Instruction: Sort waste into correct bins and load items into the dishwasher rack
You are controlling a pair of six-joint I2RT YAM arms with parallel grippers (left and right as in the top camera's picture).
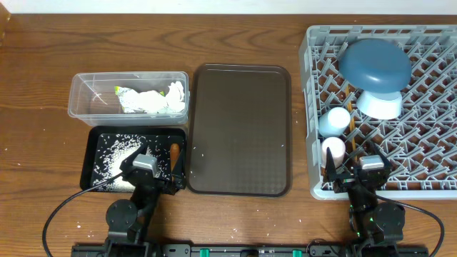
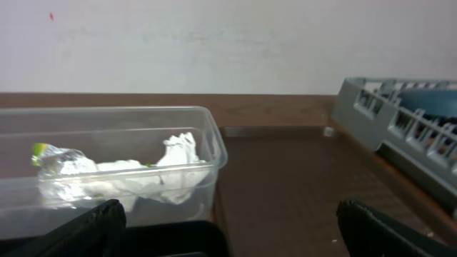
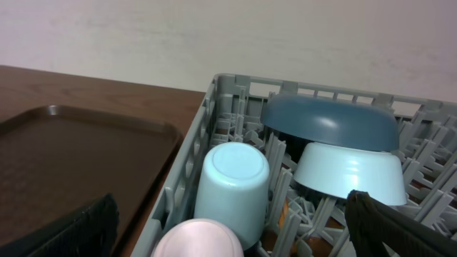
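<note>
Right of the brown serving tray [image 1: 241, 128], the dishwasher rack [image 1: 311, 107] holds the dark blue dish [image 1: 375, 64], light blue bowl [image 1: 378, 105], light blue cup [image 1: 334, 120] and pink cup [image 1: 333, 148]. Left of it lie tissue [image 1: 161, 100] in the clear tub [image 1: 86, 96], and rice [image 1: 114, 153] and carrot [image 1: 173, 153] in the black tray [image 1: 93, 157]. Left jaws and right jaws gape empty — sorting looks done, so keep both arms back and touch nothing.

Dark brown wooden table [image 1: 43, 64], plain white wall [image 2: 214, 43] behind, even light

The left arm [image 1: 132, 210] and right arm [image 1: 371, 214] are matte black, each topped at the wrist by a pale grey block [image 1: 145, 163]. Thin black cables [image 1: 53, 218] loop from their rounded bases. Small green lights [image 1: 365, 208] dot the right one. The fingers [image 2: 89, 230] are blunt black wedges.
</note>
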